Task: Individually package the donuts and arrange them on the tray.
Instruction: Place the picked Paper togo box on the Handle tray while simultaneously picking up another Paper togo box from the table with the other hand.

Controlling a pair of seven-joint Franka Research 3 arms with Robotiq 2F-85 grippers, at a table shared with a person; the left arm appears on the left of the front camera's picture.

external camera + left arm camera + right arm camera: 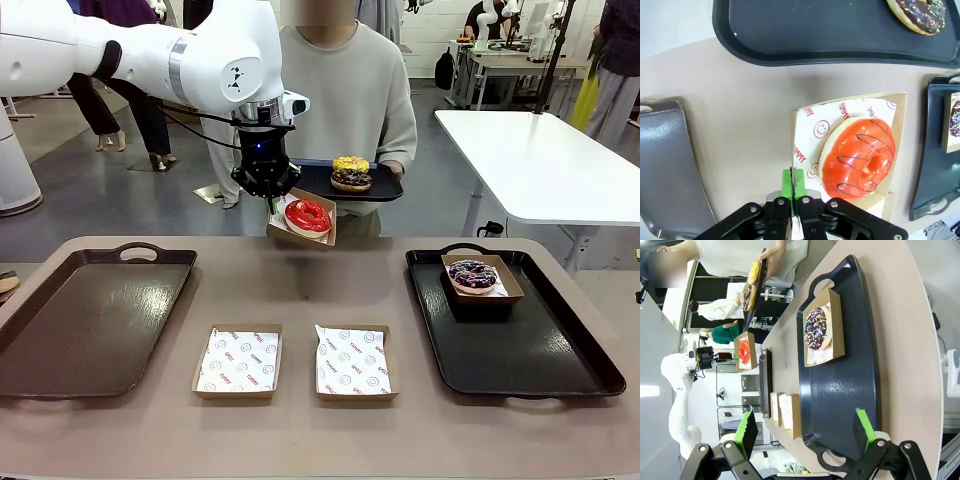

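Note:
My left gripper is shut on the edge of a paper-lined cardboard box that holds the glossy red donut, lifted above the table's far side. In the left wrist view the green pads pinch the box beside the red donut. A purple-blue sprinkled donut sits boxed on the black tray at right. The person holds a second black tray carrying a yellow donut and a chocolate donut. My right gripper hangs open off to the side of the black tray.
Two empty paper-lined boxes lie at the table's front middle. A brown tray with nothing on it takes up the left side. The person stands at the far edge behind my left arm.

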